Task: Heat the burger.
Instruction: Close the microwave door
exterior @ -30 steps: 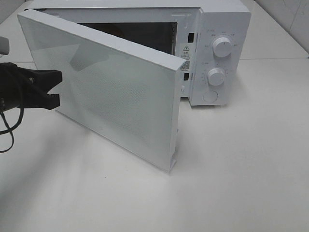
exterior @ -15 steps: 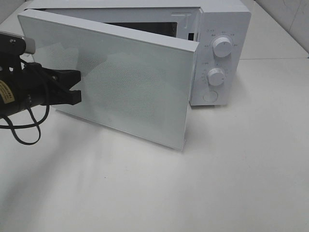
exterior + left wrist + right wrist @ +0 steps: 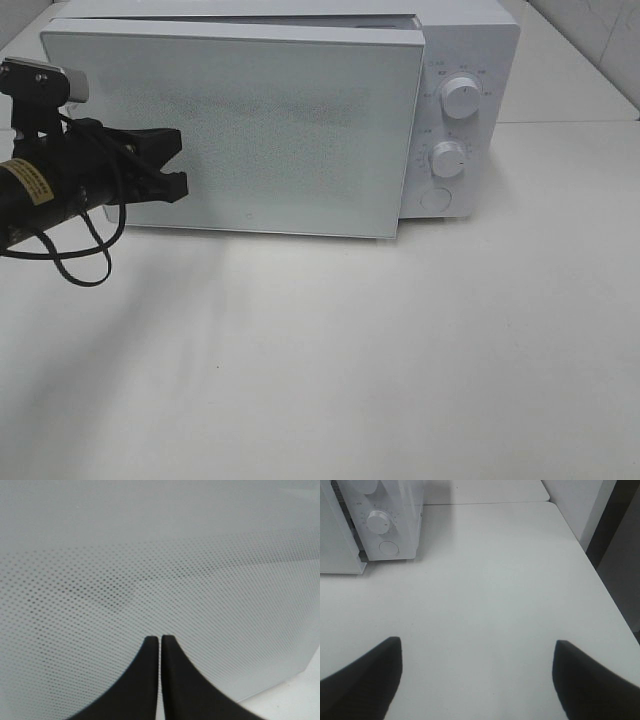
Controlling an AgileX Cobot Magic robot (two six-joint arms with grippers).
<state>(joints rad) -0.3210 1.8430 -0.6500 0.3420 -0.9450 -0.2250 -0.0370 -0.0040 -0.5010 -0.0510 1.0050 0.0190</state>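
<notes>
The burger is hidden from every view. The white microwave (image 3: 465,60) stands at the back of the table, and its speckled glass door (image 3: 260,130) lies almost flat against its front. My left gripper (image 3: 182,160) is shut, with its black tips against the left part of the door. In the left wrist view the two fingers (image 3: 145,680) meet with nothing between them, right at the dotted door (image 3: 160,555). My right gripper (image 3: 477,641) is open and empty, low over the bare table to the right of the microwave (image 3: 395,525).
Two round dials (image 3: 459,97) (image 3: 447,158) and a round button (image 3: 436,198) sit on the microwave's right panel. The white table (image 3: 400,350) spreads out in front. Its right edge (image 3: 600,580) shows in the right wrist view, with a wall beyond.
The microwave door has swung from partly open to almost closed. My left gripper has moved right and towards the microwave with it. The right gripper has not moved.
</notes>
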